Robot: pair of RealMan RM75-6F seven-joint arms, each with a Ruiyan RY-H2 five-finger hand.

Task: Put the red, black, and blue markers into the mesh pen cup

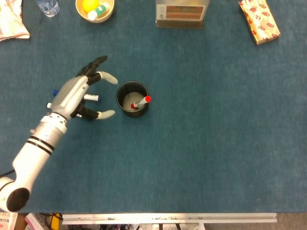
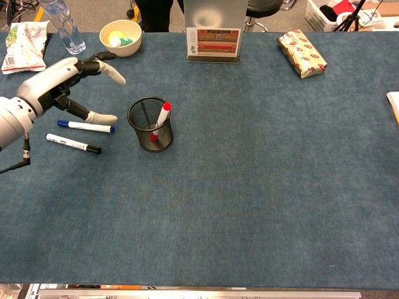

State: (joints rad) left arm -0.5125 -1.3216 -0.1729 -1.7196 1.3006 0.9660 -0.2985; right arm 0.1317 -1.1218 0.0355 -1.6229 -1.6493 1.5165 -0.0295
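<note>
The red marker (image 1: 141, 101) (image 2: 161, 118) stands tilted inside the black mesh pen cup (image 1: 132, 99) (image 2: 150, 124), its cap leaning on the right rim. Left of the cup lie the blue marker (image 2: 86, 126) and, nearer me, the black marker (image 2: 73, 144). My left hand (image 1: 79, 96) (image 2: 65, 86) hovers above these two markers, fingers spread and holding nothing. In the head view it covers most of both; only bits of them show. My right hand is not visible.
At the back stand a yellow bowl (image 2: 120, 37), a water bottle (image 2: 63, 23), a snack bag (image 2: 25, 38) and a card stand (image 2: 213, 35). A wrapped packet (image 2: 302, 53) lies at the back right.
</note>
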